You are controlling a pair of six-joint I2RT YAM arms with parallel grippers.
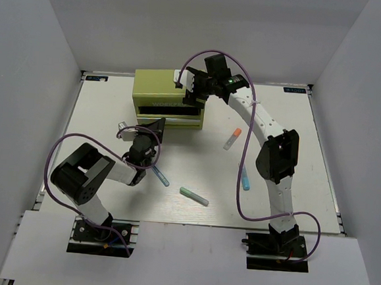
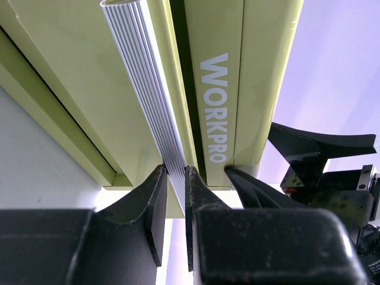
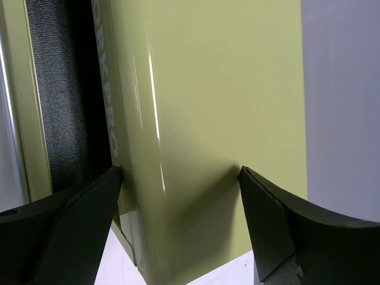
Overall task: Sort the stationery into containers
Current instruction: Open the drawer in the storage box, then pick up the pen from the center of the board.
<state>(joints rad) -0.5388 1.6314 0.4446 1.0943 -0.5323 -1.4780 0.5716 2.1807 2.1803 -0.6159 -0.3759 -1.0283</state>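
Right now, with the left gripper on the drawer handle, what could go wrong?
1. The left gripper pinches the ribbed handle with its fingertips only; a pull might slip off.
2. The right gripper only straddles the cabinet corner, so the cabinet could slide.
3. The thin blue pen lies beside the left arm and may get knocked.

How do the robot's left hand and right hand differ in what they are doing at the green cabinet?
The left hand is pinched shut on the ribbed silver handle; the right hand is spread wide, with the cabinet's smooth body between its fingers. The left hand sits at the cabinet's front, the right hand at its right end. Both have black fingers and both are at the cabinet.
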